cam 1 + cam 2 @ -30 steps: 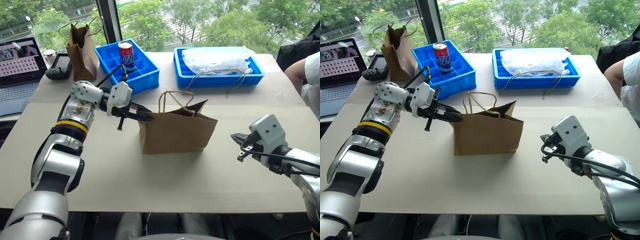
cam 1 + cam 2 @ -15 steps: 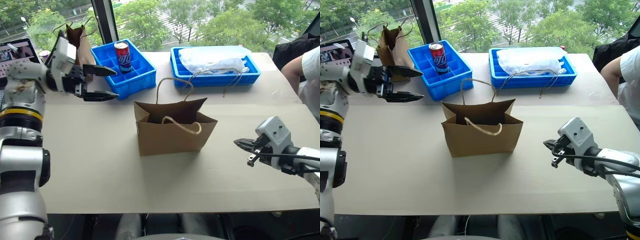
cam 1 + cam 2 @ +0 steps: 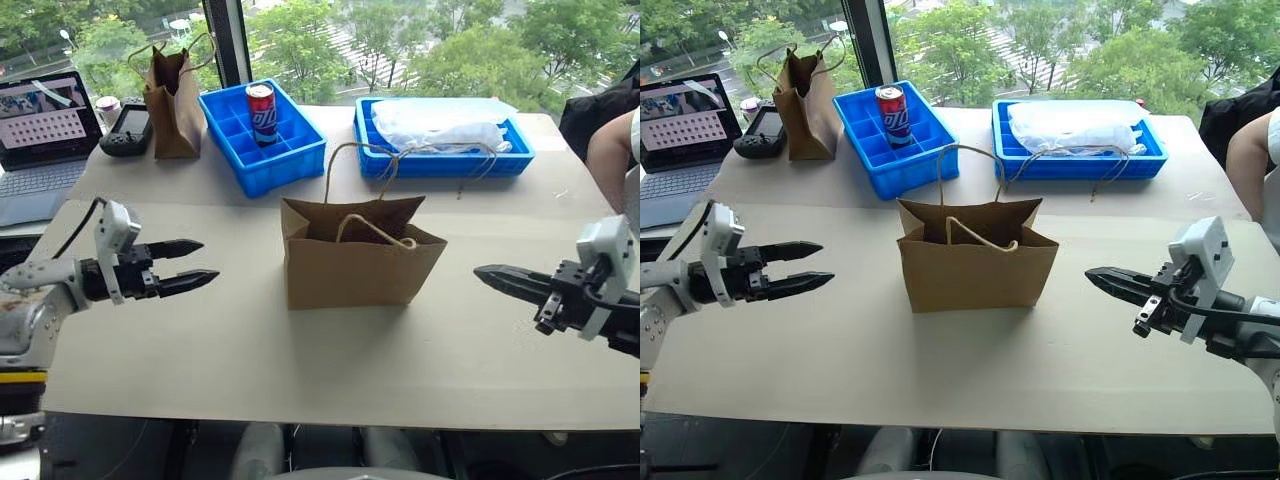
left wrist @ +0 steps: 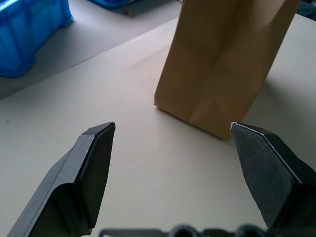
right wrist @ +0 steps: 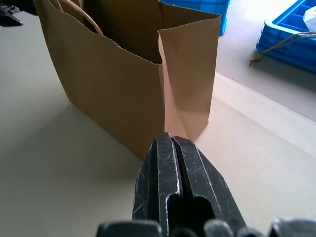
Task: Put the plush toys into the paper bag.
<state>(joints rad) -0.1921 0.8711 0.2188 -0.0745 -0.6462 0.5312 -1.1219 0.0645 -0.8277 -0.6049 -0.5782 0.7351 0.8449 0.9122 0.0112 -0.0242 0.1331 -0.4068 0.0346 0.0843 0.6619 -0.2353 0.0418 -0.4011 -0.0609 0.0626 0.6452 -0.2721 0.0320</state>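
Bag is flanked by the spread, empty left tool and pressed-together right tool; toys presumably inside.

Paper bag between both hands

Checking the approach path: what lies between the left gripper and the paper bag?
Only bare table, seen from the head views, separates the left gripper from the paper bag.
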